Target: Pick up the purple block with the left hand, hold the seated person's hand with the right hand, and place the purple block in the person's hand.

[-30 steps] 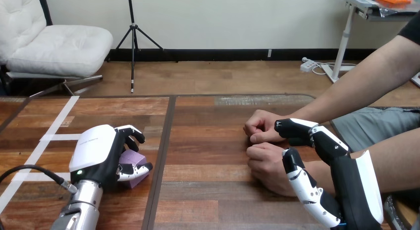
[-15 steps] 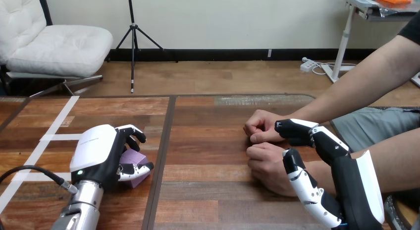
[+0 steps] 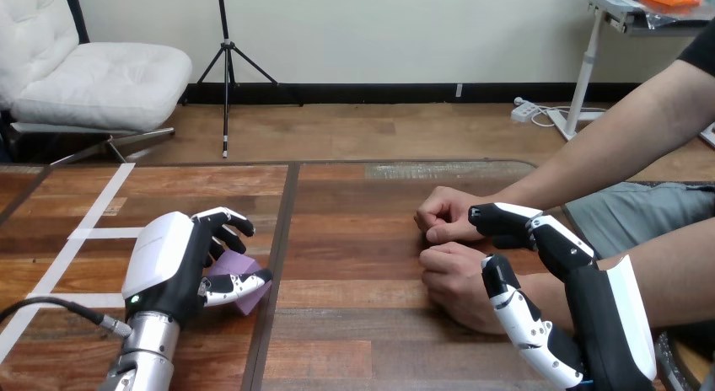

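Left hand (image 3: 164,269): 8 o'clock, clasped round purple block (image 3: 233,265).
Right hand (image 3: 600,324): 4 o'clock, beside person's nearer fist (image 3: 454,277); grasp impossible to tell.

Head camera is looking forward and down across the wooden table (image 3: 371,324) from close above its near side. The table's far edge is running across the frame just above the middle. The robot's left arm is rising from the bottom edge at the view's left, bringing the left hand (image 3: 164,265) into the lower left. The right hand (image 3: 599,315) is filling the lower right corner, close to the lens. The person's forearms are reaching in from the right edge.
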